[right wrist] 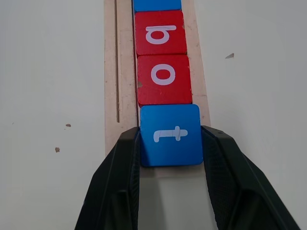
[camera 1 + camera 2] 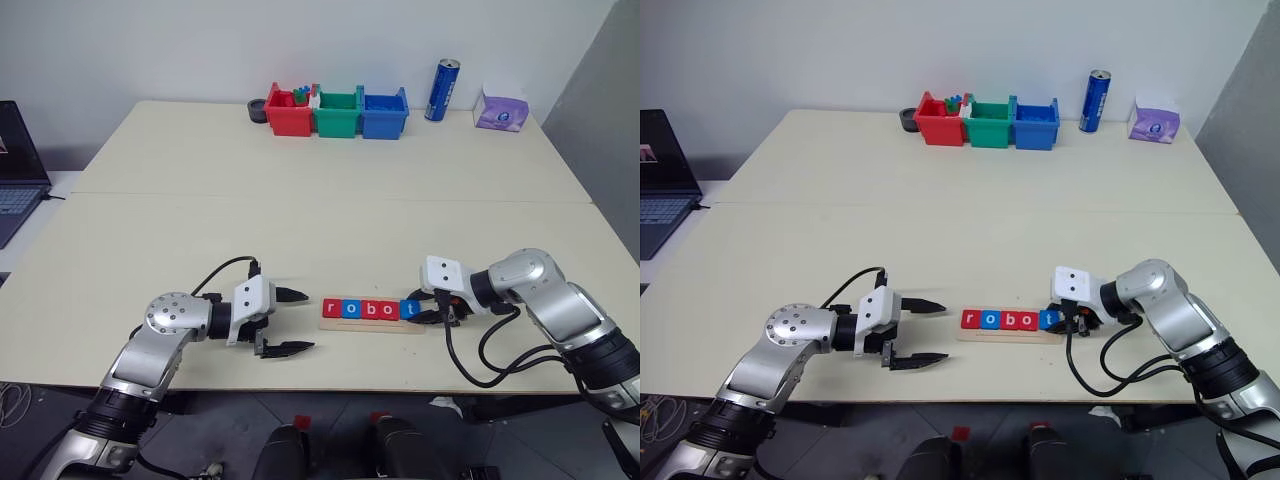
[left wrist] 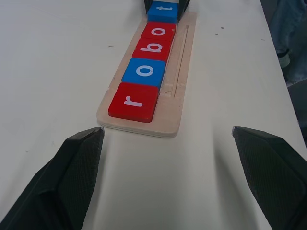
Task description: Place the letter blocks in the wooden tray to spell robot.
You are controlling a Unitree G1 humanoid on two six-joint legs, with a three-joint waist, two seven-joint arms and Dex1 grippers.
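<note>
Near the table's front edge lies the wooden tray (image 2: pixel 372 324) with five letter blocks in a row: red r (image 2: pixel 332 309), blue o (image 2: pixel 350 309), red b (image 2: pixel 369 310), red o (image 2: pixel 388 310), blue t (image 2: pixel 411 311). My right gripper (image 2: pixel 432 308) sits at the tray's right end, shut on the blue t block (image 1: pixel 171 134), one finger on each side of it, with the block resting on the tray against the red o (image 1: pixel 164 79). My left gripper (image 2: pixel 297 321) stands wide open and holds nothing, just left of the tray's r end (image 3: pixel 134 101).
Red (image 2: pixel 288 113), green (image 2: pixel 337 114) and blue (image 2: pixel 384 113) bins stand at the table's far edge, with a blue can (image 2: pixel 441 90) and a purple tissue pack (image 2: pixel 501 110) to their right. A laptop (image 2: pixel 17 170) sits off the table's left side.
</note>
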